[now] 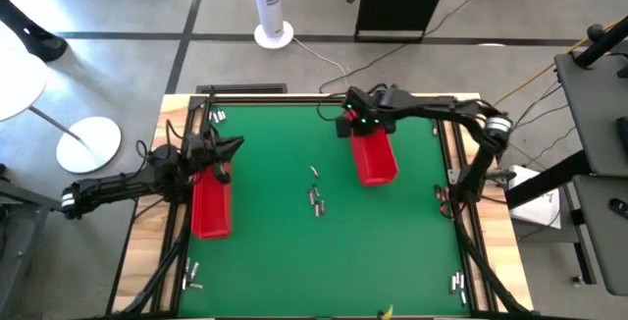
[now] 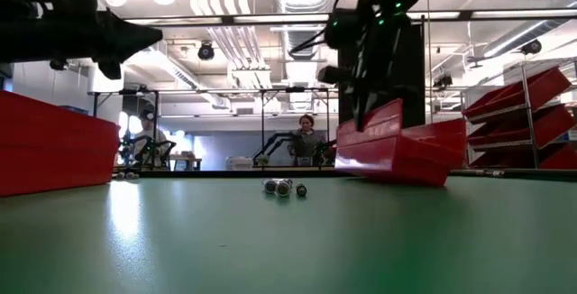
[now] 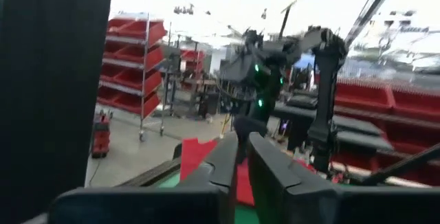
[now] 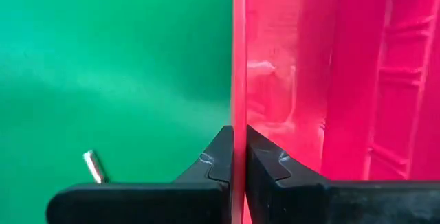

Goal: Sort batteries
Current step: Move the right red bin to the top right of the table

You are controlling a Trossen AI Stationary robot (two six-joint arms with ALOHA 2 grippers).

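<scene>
I am pinching the wall of the far red tray (image 1: pixel 374 157) with my right gripper (image 4: pixel 238 157), its fingers clamped shut on the thin rim and the tray tipped up off the green mat (image 1: pixel 275 251), probably so I can drag or tilt it. My left gripper (image 1: pixel 224 149) is hovering nearly closed, empty, over the second red tray (image 1: pixel 210 209) by the mat's left edge. About four batteries (image 1: pixel 315 197) are lying mid-mat between the two trays.

green table (image 1: pixel 275 163), red trays (image 1: pixel 210 207), silvery-grey batteries (image 1: pixel 316 200), dark grippers (image 1: pixel 353 114)
</scene>
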